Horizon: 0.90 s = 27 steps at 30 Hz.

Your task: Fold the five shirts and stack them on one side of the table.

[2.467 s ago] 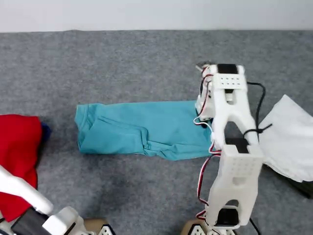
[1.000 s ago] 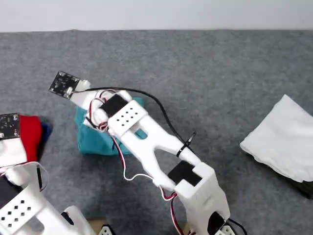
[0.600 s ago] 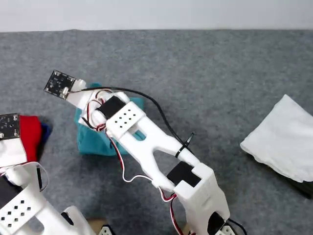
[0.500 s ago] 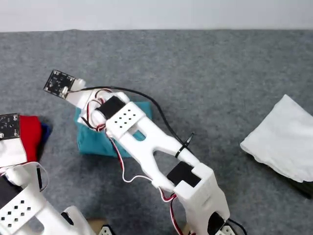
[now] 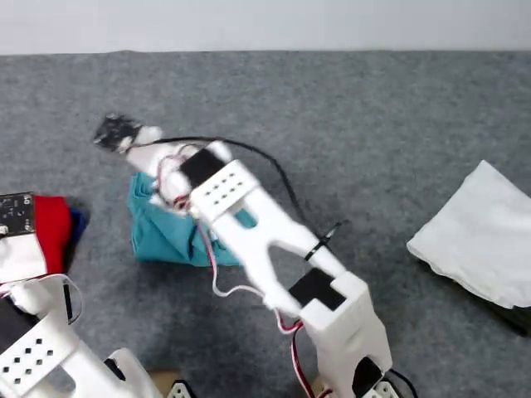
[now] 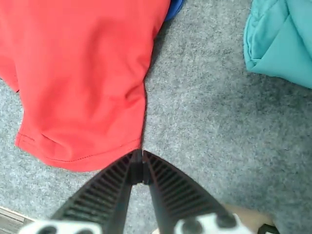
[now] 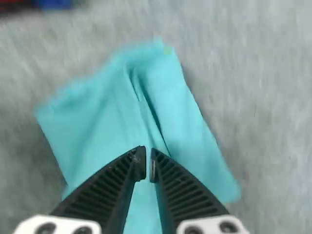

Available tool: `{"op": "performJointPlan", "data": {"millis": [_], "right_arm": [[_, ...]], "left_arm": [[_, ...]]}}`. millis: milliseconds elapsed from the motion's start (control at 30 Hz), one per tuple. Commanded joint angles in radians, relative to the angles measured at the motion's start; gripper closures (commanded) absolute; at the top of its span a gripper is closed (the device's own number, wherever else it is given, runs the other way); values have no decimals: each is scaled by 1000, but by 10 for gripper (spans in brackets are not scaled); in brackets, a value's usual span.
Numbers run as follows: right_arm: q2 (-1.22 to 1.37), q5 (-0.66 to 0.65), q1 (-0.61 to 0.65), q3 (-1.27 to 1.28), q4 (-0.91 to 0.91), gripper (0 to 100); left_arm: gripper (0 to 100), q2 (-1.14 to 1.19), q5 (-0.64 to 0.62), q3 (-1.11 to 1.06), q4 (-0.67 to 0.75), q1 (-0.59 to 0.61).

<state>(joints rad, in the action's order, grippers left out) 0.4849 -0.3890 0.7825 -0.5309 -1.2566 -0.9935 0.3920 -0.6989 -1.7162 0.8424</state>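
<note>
My right end effector (image 7: pixel 145 163): jaws narrowed to a slit, nothing between them, over the folded teal cotton shirt (image 7: pixel 146 112) on the grey carpet-like table (image 5: pixel 348 108). My left end effector (image 6: pixel 141 165): tips pressed together, empty, just beside the hem of the red fabric shirt (image 6: pixel 78 73). Left wrist cam shows blue cloth (image 6: pixel 176 6) under the red. High cam adds a white folded shirt (image 5: pixel 481 236) at far right, well apart, cut off by the frame, w/ sth dark (image 5: pixel 514 317) beneath; can't tell what. My right arm hides part of the teal there.
</note>
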Motion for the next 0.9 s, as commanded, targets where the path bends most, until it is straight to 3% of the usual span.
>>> {"op": "performJointPlan", "data": {"millis": [0, 233, 433, 667, 867], "right_arm": [[-5, -8, -70, -55, -81, 989], [124, -8, -91, -61, -136, 988], [275, -8, 31, -124, -39, 988], [317, -8, 206, -410, -48, 988], [314, -8, 185, -652, -222, 988]], "left_arm": [[995, -12, -14, 4, 14, -8], [995, -12, -15, 4, 14, -8], [995, -14, -17, 4, 14, -6], [995, -14, -17, 5, 6, -6], [995, -14, -17, 4, 6, -6]]}}
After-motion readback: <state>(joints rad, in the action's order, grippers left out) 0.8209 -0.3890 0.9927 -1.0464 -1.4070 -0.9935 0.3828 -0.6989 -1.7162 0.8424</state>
